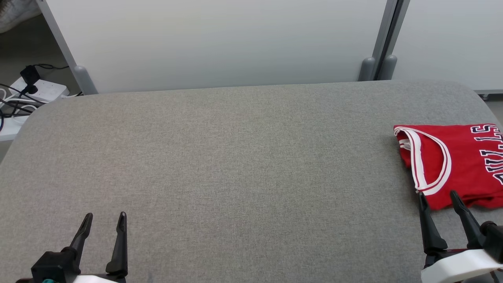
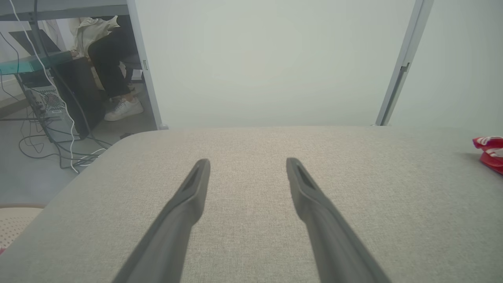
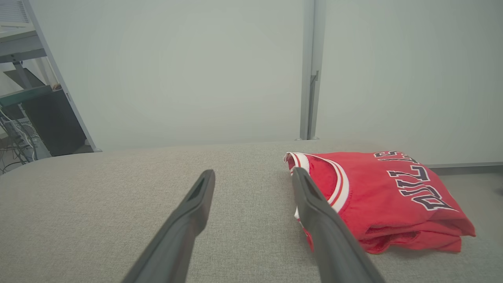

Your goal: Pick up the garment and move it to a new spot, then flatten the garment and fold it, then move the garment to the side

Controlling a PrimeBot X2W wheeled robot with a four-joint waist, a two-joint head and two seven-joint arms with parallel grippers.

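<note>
Head view: folded red garment (image 1: 459, 165) lies at right edge of grey padded table (image 1: 235, 157), white-trimmed neck hole toward centre, partly cut off by frame. R gripper (image 1: 437, 193) lower right, jaws apart, nothing btw them, tips at garment's near edge; contact unclear. L gripper (image 1: 106, 215) lower left, jaws apart, empty, well apart from garment. Power strip (image 1: 39, 89) w/ cables on floor, upper left.

Left wrist view: L gripper (image 2: 247, 161) spread over bare table fabric; garment (image 2: 491, 153) at right edge.

Right wrist view: R gripper (image 3: 253, 171) spread wide; garment (image 3: 393, 196) just beyond the finger on that view's right, lettering up.
</note>
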